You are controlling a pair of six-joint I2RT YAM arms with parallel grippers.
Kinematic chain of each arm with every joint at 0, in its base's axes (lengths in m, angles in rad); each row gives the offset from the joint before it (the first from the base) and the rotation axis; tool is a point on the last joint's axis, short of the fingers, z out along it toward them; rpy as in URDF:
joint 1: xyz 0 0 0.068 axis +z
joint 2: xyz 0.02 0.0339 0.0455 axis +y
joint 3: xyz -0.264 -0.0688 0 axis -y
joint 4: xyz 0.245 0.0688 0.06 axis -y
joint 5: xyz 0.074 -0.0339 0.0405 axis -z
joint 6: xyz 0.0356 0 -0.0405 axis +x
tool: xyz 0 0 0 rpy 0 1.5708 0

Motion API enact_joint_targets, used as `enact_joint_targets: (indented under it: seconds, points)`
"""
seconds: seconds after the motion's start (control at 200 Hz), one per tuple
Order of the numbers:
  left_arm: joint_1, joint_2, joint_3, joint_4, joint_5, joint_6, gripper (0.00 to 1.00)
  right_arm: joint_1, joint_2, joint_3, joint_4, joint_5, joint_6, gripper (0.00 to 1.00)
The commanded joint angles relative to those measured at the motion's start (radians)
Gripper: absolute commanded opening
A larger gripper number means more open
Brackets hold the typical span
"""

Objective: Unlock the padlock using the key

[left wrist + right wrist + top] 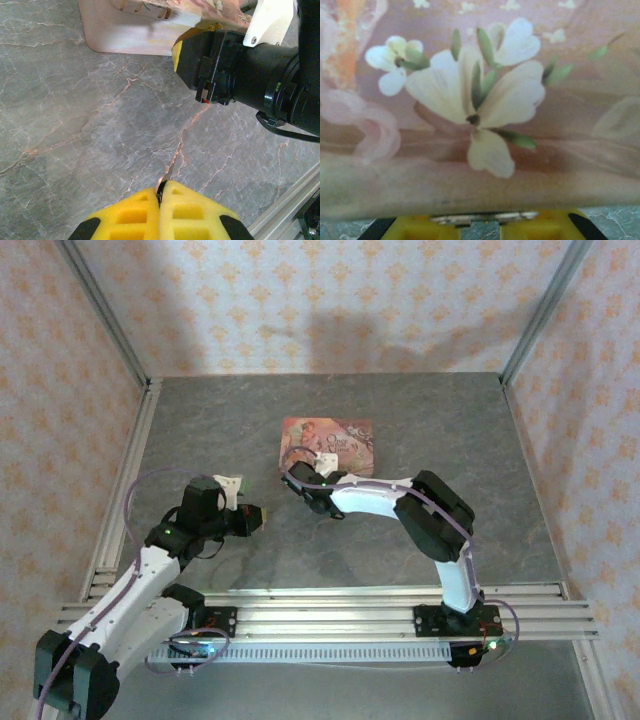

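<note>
**Item 1.** Left gripper [161, 194], yellow padded fingers. They are pressed together on a thin pale metal key [169, 172], whose blade stands out forward from the seam, edge-on. The gripper hangs over the grey veined marble table [450, 430], left of its middle and nearer the near edge. The key's tip is well apart from my other gripper.

**Item 2.** Right gripper [296, 478], black body with yellow pads. It sits low against the middle of the tin's near side. Its fingers are slightly parted. A pale metal strip [485, 217] lies across between the tips.

**Item 3.** Pink illustrated rectangular tin box [340, 440]. It lies flat at the table's middle, toward the far edge.

**Item 4.** Padlock. I cannot make it out. I judge it sits at the tin's near wall by my right fingers, and the strip may belong to it.

**Handling note.**
- Steady the lock with the right gripper, keyhole facing left.
- Bring the key in slowly along the blade's own line.
- The pinch is narrow, so the key may pivot. Back off at any resistance.
- Turn only once the key is fully seated.
</note>
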Motion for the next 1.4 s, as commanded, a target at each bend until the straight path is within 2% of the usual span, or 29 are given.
enact_joint_targets:
  seconds: [0.0, 0.205, 0.435, 0.651, 0.856, 0.946, 1.086, 1.191, 1.396]
  points:
    - [-0.01, -0.007, -0.01, 0.022, 0.032, 0.013, 0.0, -0.01, -0.067, -0.021, 0.001, 0.02, -0.042, 0.16]
    - [-0.016, 0.014, -0.029, 0.07, 0.09, 0.01, 0.0, -0.023, -0.145, -0.088, 0.062, -0.099, -0.106, 0.09]
    - [-0.065, 0.051, -0.049, 0.137, 0.078, 0.012, 0.0, -0.05, -0.203, -0.109, 0.09, -0.293, -0.151, 0.05]
    - [-0.125, 0.097, -0.092, 0.296, 0.078, 0.033, 0.0, -0.073, -0.229, -0.077, 0.053, -0.459, -0.177, 0.03]
    - [-0.131, 0.106, -0.173, 0.508, 0.093, 0.047, 0.0, -0.101, -0.245, -0.032, 0.001, -0.606, -0.185, 0.01]
    - [-0.133, 0.124, -0.168, 0.527, 0.15, 0.122, 0.0, -0.111, -0.249, -0.021, -0.011, -0.655, -0.181, 0.01]
    - [-0.132, 0.192, -0.113, 0.467, 0.149, 0.201, 0.0, -0.125, -0.257, -0.011, -0.021, -0.717, -0.177, 0.01]
    - [-0.133, 0.239, -0.125, 0.577, 0.167, 0.204, 0.0, -0.138, -0.267, -0.005, -0.032, -0.76, -0.178, 0.0]
    - [-0.132, 0.298, -0.16, 0.776, 0.125, 0.142, 0.0, -0.165, -0.299, -0.014, -0.016, -0.841, -0.164, 0.0]
